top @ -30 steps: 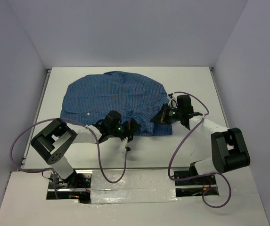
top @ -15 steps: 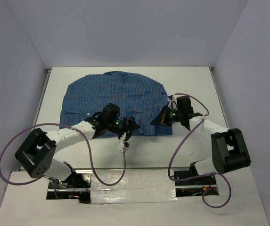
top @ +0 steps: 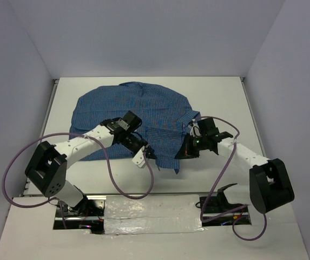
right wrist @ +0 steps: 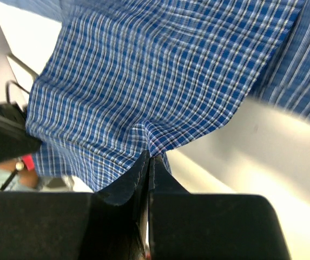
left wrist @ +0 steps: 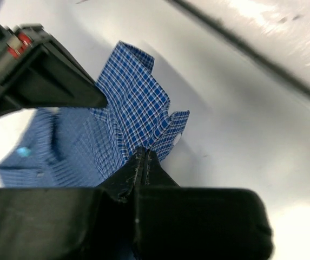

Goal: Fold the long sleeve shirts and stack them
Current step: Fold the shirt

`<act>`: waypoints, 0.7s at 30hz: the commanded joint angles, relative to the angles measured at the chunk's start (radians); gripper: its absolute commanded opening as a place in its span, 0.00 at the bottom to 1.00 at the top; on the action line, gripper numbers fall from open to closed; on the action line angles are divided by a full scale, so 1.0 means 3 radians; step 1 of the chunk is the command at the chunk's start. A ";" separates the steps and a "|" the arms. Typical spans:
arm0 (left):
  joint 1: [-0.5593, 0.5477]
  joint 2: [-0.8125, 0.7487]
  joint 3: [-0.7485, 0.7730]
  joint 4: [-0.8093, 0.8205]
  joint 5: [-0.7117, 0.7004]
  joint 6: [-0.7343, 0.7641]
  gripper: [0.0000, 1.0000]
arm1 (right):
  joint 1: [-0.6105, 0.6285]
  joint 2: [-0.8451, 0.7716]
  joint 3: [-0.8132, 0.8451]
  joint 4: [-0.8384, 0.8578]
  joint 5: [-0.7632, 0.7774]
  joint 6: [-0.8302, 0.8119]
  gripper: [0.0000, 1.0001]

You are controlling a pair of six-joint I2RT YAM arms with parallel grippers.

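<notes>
Showing a sleeve of the long sleeve shirt pinched at two places and held just off the desk. The left hand is pressed together on a narrow flap of the checked cloth. In the left wrist view its fingertips are seen meeting on that flap, with bare desk beyond it. The right hand is likewise closed on the cloth. In the right wrist view a small pucker of fabric is seen gathered between its fingertips, and the rest of the panel fans out ahead of them.

Almost the whole garment lies ahead of both hands, spread flat on the desk. Only a short tail of cloth is seen hanging between the hands, closer to the right one. The held sleeve runs crosswise from one hand to the other, so the body of the shirt stretches away from that line rather than along it. The left hand is set nearer the middle of the shirt, the right hand nearer its outer corner.

The step in hand is judged to be drawing the sleeve toward the near side, off the body. For that, both hands would have to be carried back together and level, so that the sleeve is kept straight. Uneven travel could be expected to skew the sleeve.
</notes>
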 commanded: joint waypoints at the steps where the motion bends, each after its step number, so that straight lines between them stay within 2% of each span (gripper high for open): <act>1: 0.0047 0.0105 0.0104 -0.0440 0.0446 -0.0132 0.00 | 0.0061 -0.0159 -0.0007 -0.0481 0.0077 -0.0093 0.00; 2: 0.0048 0.0161 0.0119 -0.0481 0.0467 -0.0107 0.00 | 0.0056 -0.0225 -0.0088 -0.0472 0.0056 -0.0077 0.01; 5: 0.0048 0.0269 0.0130 -0.0624 0.0523 0.0072 0.00 | 0.0056 -0.0313 -0.0262 -0.0283 -0.0071 0.0020 0.20; 6: 0.0048 0.0294 0.0125 -0.0644 0.0528 0.0163 0.00 | 0.0056 -0.0313 -0.0293 -0.0242 -0.0092 0.0035 0.29; 8: 0.0048 0.0335 0.0084 -0.0640 0.0523 0.0276 0.00 | 0.0056 -0.0278 -0.0380 -0.0140 -0.0118 0.0071 0.34; 9: 0.0037 0.0346 0.0074 -0.0639 0.0513 0.0317 0.00 | 0.0056 -0.0267 -0.0406 -0.0099 -0.0128 0.0097 0.42; 12: 0.0012 0.0382 0.0017 -0.0640 0.0528 0.0369 0.00 | 0.0056 -0.0282 -0.0543 0.0090 -0.0255 0.0184 0.54; 17: -0.0034 0.0341 -0.0212 -0.0319 0.0569 0.0160 0.00 | 0.0066 -0.0482 -0.0819 0.0453 -0.0332 0.0433 0.66; 21: -0.0039 0.0269 -0.0503 -0.0149 0.0523 0.0185 0.00 | 0.0219 -0.0411 -0.1080 0.1096 -0.0368 0.0746 0.68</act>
